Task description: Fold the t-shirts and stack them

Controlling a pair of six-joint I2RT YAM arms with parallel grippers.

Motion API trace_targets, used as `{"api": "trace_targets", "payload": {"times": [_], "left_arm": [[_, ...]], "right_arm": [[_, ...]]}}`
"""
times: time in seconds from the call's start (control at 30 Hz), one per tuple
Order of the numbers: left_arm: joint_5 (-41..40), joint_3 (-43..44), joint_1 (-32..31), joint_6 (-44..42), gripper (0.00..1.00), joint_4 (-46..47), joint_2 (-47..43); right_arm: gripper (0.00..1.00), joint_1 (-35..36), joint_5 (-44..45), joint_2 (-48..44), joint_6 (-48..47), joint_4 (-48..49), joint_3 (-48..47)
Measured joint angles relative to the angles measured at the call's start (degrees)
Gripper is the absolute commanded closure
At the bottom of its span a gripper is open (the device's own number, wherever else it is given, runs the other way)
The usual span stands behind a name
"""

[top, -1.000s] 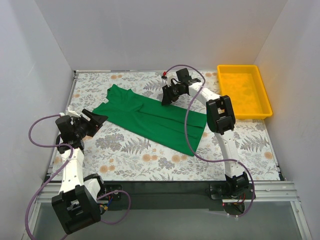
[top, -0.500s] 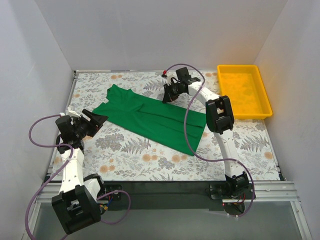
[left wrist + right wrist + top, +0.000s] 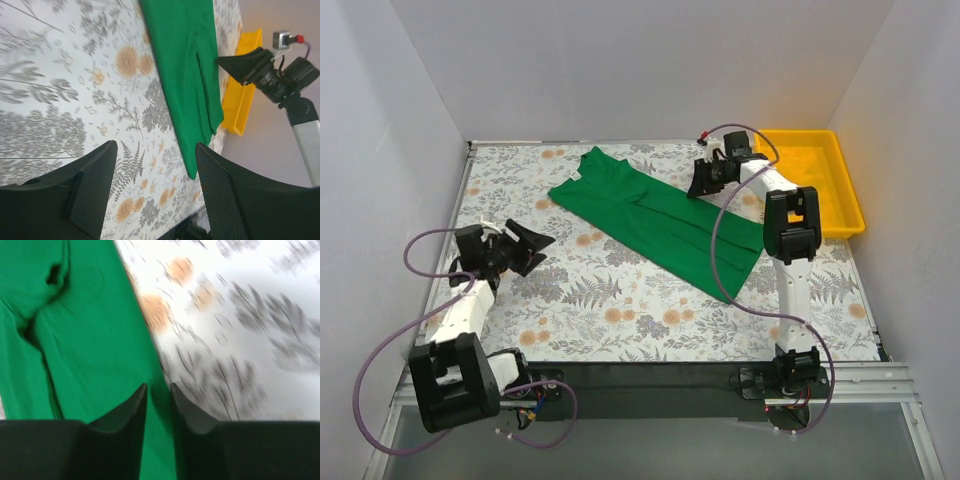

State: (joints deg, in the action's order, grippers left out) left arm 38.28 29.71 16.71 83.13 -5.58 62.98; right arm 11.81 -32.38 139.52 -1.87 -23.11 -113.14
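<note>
The green t-shirt [image 3: 655, 215] lies as a long folded strip running diagonally from back centre to the right middle of the floral table. My right gripper [image 3: 705, 181] is at the strip's far right edge, its fingers closed on the cloth. In the right wrist view the gripper [image 3: 158, 387] pinches the edge of the shirt [image 3: 75, 340], and the picture is blurred. My left gripper [image 3: 535, 243] is open and empty, low over the table left of the shirt. In the left wrist view the gripper [image 3: 156, 150] faces the shirt [image 3: 185, 65], well apart from it.
A yellow plastic tray [image 3: 848, 200] stands at the back right corner, just right of my right arm; it also shows in the left wrist view [image 3: 244, 95]. White walls close in the table on three sides. Purple cables hang from both arms.
My right gripper has pulled the shirt to the right and toward the back. The left arm has swung lower and slightly to the right, still open.
</note>
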Motion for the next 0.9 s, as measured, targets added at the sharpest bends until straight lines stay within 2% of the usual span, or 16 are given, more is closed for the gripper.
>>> {"api": "trace_targets", "payload": {"times": [0.07,0.2,0.3,0.37,0.47,0.6,0.63,0.7,0.77,0.87,0.9], "left_arm": [[-1.7,0.0,-4.9,1.6,0.38,1.3,2.9],[-7.6,1.1,-15.0,7.1,0.38,2.2,10.9],[-12.5,4.3,-19.7,11.8,0.40,2.1,18.6],[-15.7,8.5,-21.5,15.0,0.44,1.6,25.2],[-19.1,16.7,-22.8,19.3,0.51,0.1,33.9],[-24.0,27.0,-23.3,22.0,0.53,-2.6,41.8],[-24.9,30.7,-23.4,22.6,0.56,-4.4,44.3],[-26.1,36.1,-23.6,22.9,0.68,-6.0,48.0],[-27.5,41.6,-23.6,22.9,0.89,-8.4,52.0],[-29.2,46.6,-23.6,22.0,1.00,-11.6,55.4],[-29.6,47.8,-23.6,21.6,1.00,-12.5,55.9]], "right_arm": [[0.50,-1.4,0.6,-3.6,-1.9,-0.4,4.5],[0.39,-1.6,1.7,-11.5,-7.8,-1.7,13.3],[0.37,-0.8,2.2,-18.8,-12.6,-2.5,18.7],[0.37,-0.2,2.3,-24.3,-15.5,-2.4,22.3],[0.37,0.5,2.3,-33.9,-18.7,-1.7,29.0],[0.37,0.6,3.1,-47.3,-20.3,1.4,40.0],[0.37,0.6,3.3,-50.1,-20.5,2.8,42.4],[0.37,0.5,3.4,-54.9,-20.6,4.9,46.0],[0.37,0.5,3.4,-58.3,-20.6,7.2,49.0],[0.37,0.2,3.1,-60.6,-20.6,9.3,51.2],[0.37,0.0,2.8,-60.7,-20.6,9.8,51.5]]}}
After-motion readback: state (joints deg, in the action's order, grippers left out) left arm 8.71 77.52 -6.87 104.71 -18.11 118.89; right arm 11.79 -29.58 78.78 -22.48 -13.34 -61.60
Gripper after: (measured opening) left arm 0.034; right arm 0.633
